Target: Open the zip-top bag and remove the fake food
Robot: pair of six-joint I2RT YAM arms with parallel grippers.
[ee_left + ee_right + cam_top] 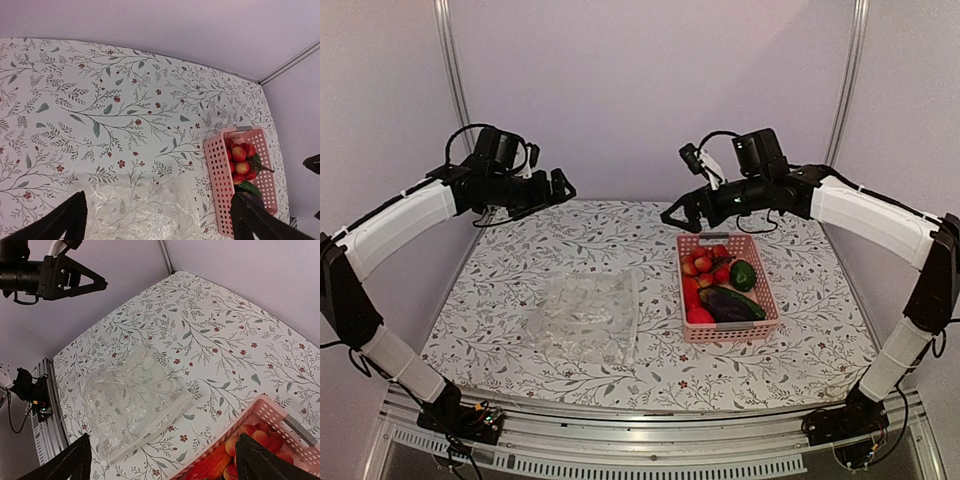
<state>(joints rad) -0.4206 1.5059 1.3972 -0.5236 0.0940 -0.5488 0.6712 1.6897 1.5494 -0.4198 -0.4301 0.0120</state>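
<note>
The transparent zip-top bag (585, 318) lies flat on the flowered tablecloth, left of centre, and looks empty. It also shows in the left wrist view (140, 210) and the right wrist view (132, 400). The fake food lies in the pink basket (768, 300): a red berry cluster (705, 265), a green avocado (743, 274), a dark eggplant (730, 303) and red pieces (698, 312). My left gripper (560, 187) hangs high over the table's far left, open and empty. My right gripper (672, 215) hangs above the basket's far end, open and empty.
The pink basket stands right of the bag, with a gap between them, and shows in the left wrist view (215, 170) and the right wrist view (270, 410). Walls close the back and sides. The metal rail (650, 425) runs along the near edge.
</note>
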